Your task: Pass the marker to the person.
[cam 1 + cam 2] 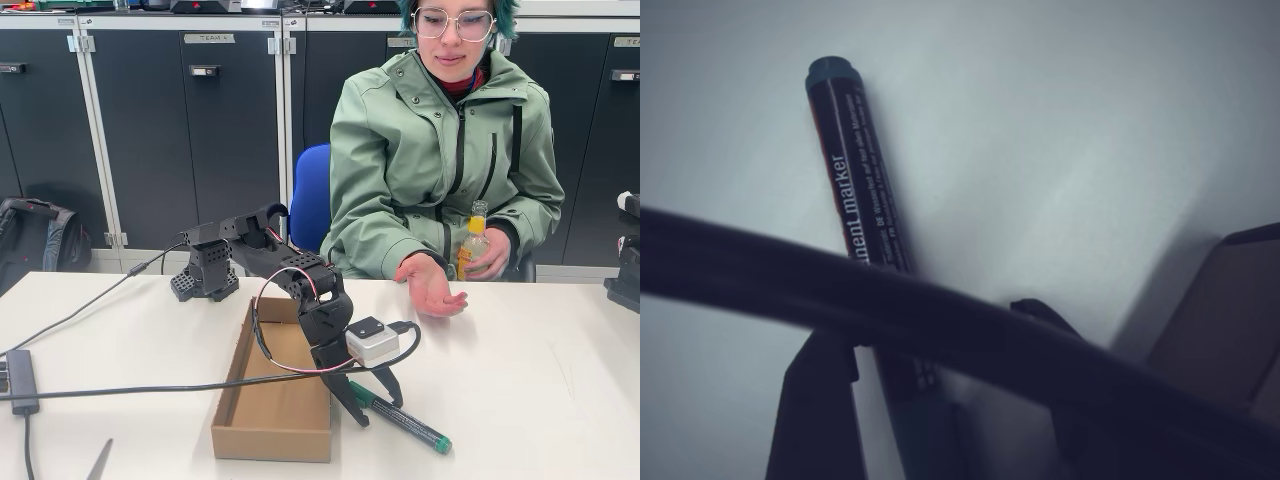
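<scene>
Two jaws (370, 400) spread apart, straddling the capped end of the marker (405, 420), not yet clamped on it; marker lying flat on the white surface (540, 400), just right of the cardboard box (270, 425) in the fixed view, green butt end pointing away from the box toward the near edge. Seen from the wrist: barrel (855, 190) running up between the dark fingers (820, 410), printed lettering facing up, one finger on each side, a thick cable (940, 310) crossing in front; contact with the barrel hard to judge, probably none yet. Arm bent low over the box's right wall, wrist tipped down, evidently lined up for a pinch across the barrel rather than along it.

Beyond the box, seated behind the surface, the person (440, 130); one open hand (432, 290) resting palm-up at the far edge, apparently offered as the drop-off spot; other hand wrapped round a small yellow bottle (474, 240), kept clear of the handover. Likely next: closing on the marker, lifting, swinging toward that palm.
</scene>
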Action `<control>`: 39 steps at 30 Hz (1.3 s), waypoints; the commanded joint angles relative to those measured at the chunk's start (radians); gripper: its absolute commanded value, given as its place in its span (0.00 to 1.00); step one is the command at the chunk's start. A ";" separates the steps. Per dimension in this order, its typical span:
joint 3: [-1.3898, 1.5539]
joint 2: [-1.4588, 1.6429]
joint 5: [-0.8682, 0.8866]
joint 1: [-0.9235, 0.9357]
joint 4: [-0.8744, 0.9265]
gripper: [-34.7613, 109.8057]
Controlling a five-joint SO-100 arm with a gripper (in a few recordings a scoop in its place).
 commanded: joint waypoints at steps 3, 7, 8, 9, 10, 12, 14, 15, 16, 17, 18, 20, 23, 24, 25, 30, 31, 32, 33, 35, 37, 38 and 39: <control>-0.046 -0.014 -0.012 0.009 0.123 0.47; -0.063 -0.009 0.049 -0.008 0.258 0.47; -0.063 -0.006 0.069 -0.014 0.281 0.47; -0.063 -0.005 0.084 -0.020 0.302 0.47; -0.061 -0.005 0.107 -0.026 0.318 0.47; -0.063 -0.005 0.147 -0.040 0.348 0.47; -0.064 -0.006 0.176 -0.049 0.373 0.47; -0.066 -0.008 0.189 -0.052 0.374 0.47; -0.066 -0.008 0.199 -0.054 0.373 0.47; -0.067 -0.008 0.206 -0.054 0.370 0.47; -0.067 -0.011 0.207 -0.054 0.365 0.47; -0.071 -0.015 0.204 -0.054 0.347 0.46; -0.072 -0.021 0.199 -0.051 0.314 0.45; -0.074 -0.023 0.195 -0.046 0.308 0.43; -0.075 -0.023 0.195 -0.043 0.302 0.38; -0.080 -0.034 0.181 -0.028 0.316 0.27; -0.080 -0.034 0.181 -0.026 0.316 0.24; -0.081 -0.034 0.186 -0.026 0.314 0.21; -0.081 -0.032 0.187 -0.025 0.313 0.21; -0.083 -0.023 0.187 -0.023 0.316 0.21; -0.080 -0.011 0.187 -0.023 0.322 0.21; -0.080 -0.005 0.190 -0.021 0.324 0.21; -0.080 0.005 0.195 -0.021 0.324 0.21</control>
